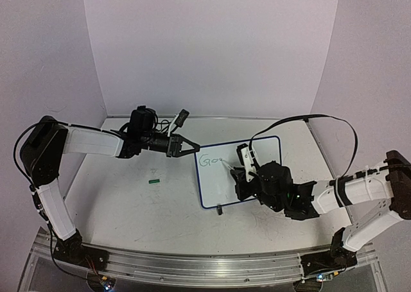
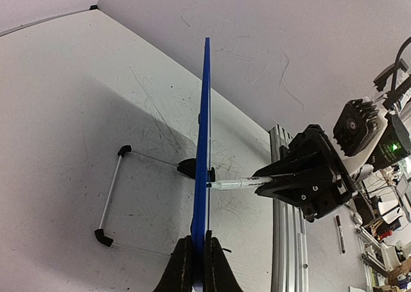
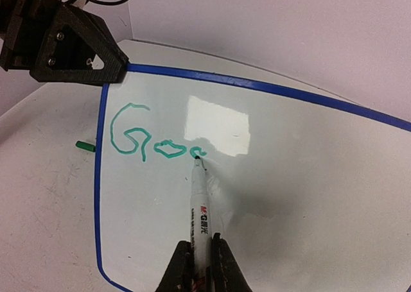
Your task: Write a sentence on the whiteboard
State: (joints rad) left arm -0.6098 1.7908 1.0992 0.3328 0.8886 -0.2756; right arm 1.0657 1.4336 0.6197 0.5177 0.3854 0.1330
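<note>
The whiteboard [image 1: 257, 152] with a dark-blue frame stands tilted at the table's middle. My left gripper [image 1: 192, 147] is shut on its left edge; in the left wrist view the board [image 2: 203, 144] shows edge-on between my fingers [image 2: 183, 266]. My right gripper [image 1: 247, 174] is shut on a white marker [image 3: 200, 212], whose tip touches the board [image 3: 302, 176]. The sentence [image 3: 154, 141] reads only "Go" plus a partly drawn letter in green. It also shows in the top view [image 1: 210, 160]. The marker [image 2: 239, 183] meets the board from the right in the left wrist view.
A green marker cap [image 1: 153, 181] lies on the table left of the board; it also shows in the right wrist view [image 3: 85, 146]. The board's wire stand with black feet [image 2: 109, 196] rests behind it. An aluminium rail [image 1: 192, 261] runs along the near edge.
</note>
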